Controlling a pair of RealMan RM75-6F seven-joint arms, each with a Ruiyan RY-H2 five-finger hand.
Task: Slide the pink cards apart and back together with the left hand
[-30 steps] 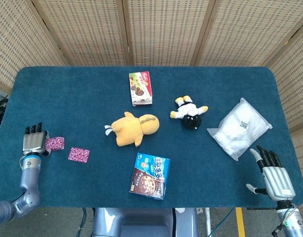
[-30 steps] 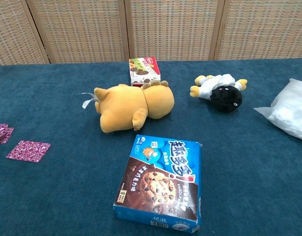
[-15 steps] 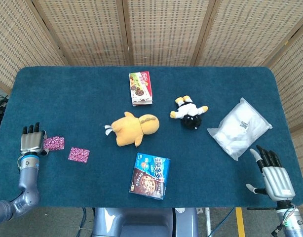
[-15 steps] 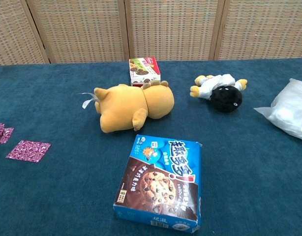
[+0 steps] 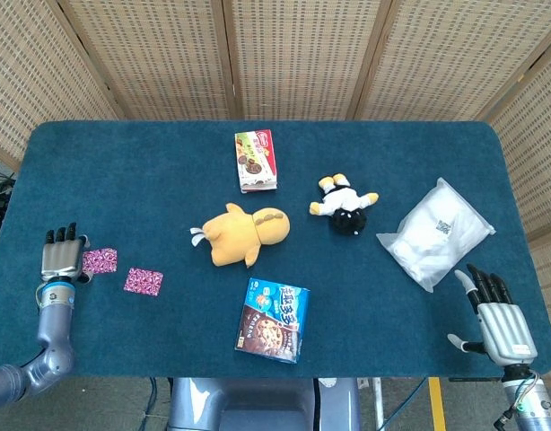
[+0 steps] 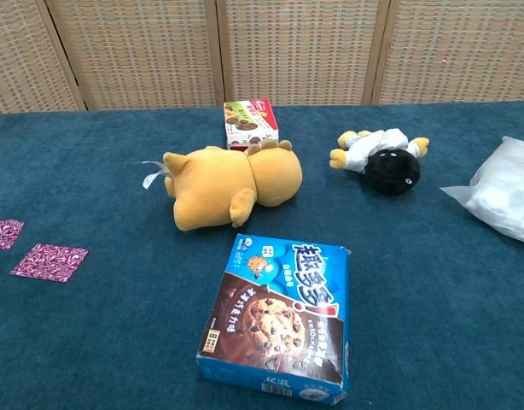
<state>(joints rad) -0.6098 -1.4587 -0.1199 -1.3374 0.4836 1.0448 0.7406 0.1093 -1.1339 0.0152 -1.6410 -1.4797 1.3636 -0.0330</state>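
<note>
Table (image 5: 123,162): flat, covered w/ dark teal cloth of short felt-like nap. Two pink cards lie on it near the left edge, both thin flat squares w/ a busy pink-magenta print. Left card (image 5: 100,260) sits just beside the left hand (image 5: 62,260); right card (image 5: 143,281) is a bit toward the robot and to the right, apart from the first w/ a strip of cloth between. Chest view shows both too, left card (image 6: 4,233) cut by the frame edge, right card (image 6: 49,261) whole.

Left hand: metal-grey back, black fingers, palm down on the cloth, fingers straight and a little apart, holding nothing. Whether its thumb side touches the left card, can't tell. Right hand (image 5: 495,314): same build, at the near right corner, fingers spread, holding nothing.

Other stuff: yellow plush (image 5: 240,233), soft and rounded, lying on its side mid-table; black-white plush (image 5: 345,206) w/ yellow feet to its right; cookie box (image 5: 274,320), glossy blue cardboard, flat, nearest the robot; snack box (image 5: 257,161), smaller cardboard, far side; white bag (image 5: 437,233), crinkled plastic pouch w/ a printed label, right side. Woven rattan screens (image 5: 293,54) behind.

Vs 0.5 s ago: left hand sits slightly further right and nearer the robot, roughly where it was 1 s ago. In chest view the left card now lies flat and plain; earlier its left part looked overlapped. Right card, right hand, rest unchanged.
</note>
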